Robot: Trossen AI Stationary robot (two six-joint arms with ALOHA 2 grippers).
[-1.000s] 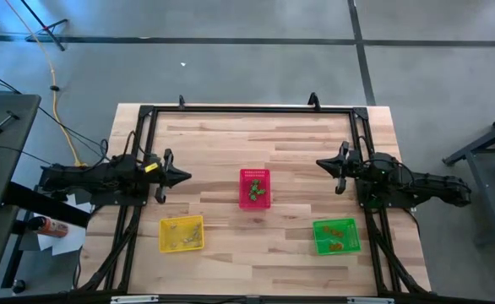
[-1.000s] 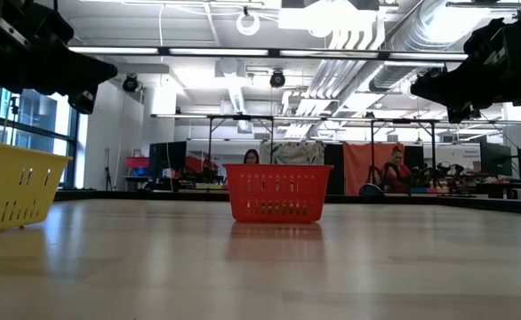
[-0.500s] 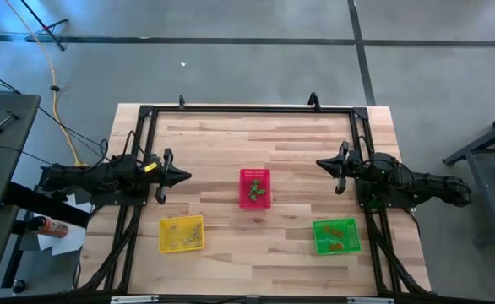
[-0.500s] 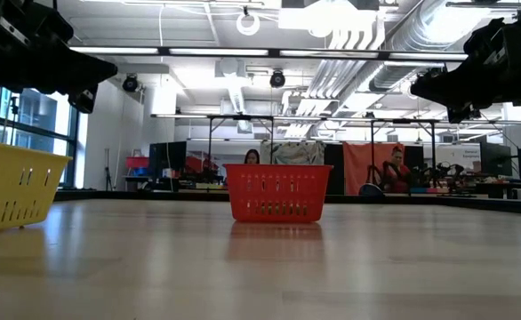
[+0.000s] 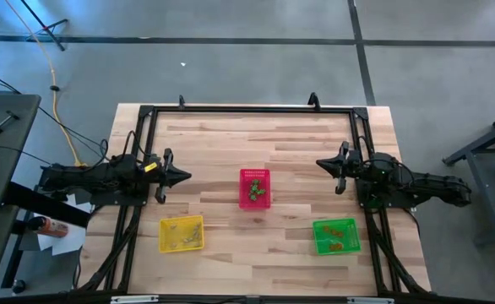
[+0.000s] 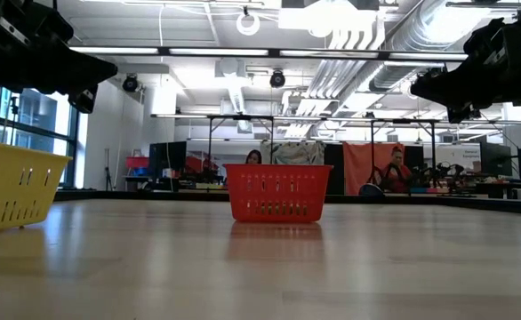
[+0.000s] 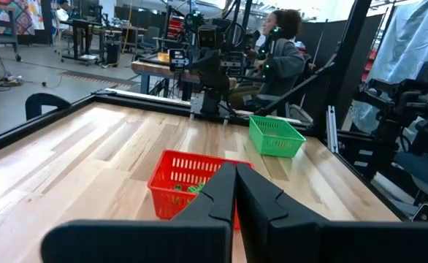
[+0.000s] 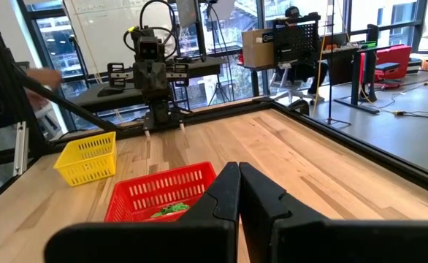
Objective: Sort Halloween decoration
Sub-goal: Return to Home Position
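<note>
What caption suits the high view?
Left gripper and right gripper parked; trinkets sorted into red basket, yellow basket, green basket.

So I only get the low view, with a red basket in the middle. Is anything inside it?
Observer: Yes. From above, the red basket holds small green trinkets.
Operator: And the yellow one at the edge?
Observer: The yellow basket holds pale yellowish trinkets.
Operator: Are the claws carrying anything?
Observer: No. The left gripper and the right gripper are both shut and empty, facing each other from opposite sides of the table.
</note>
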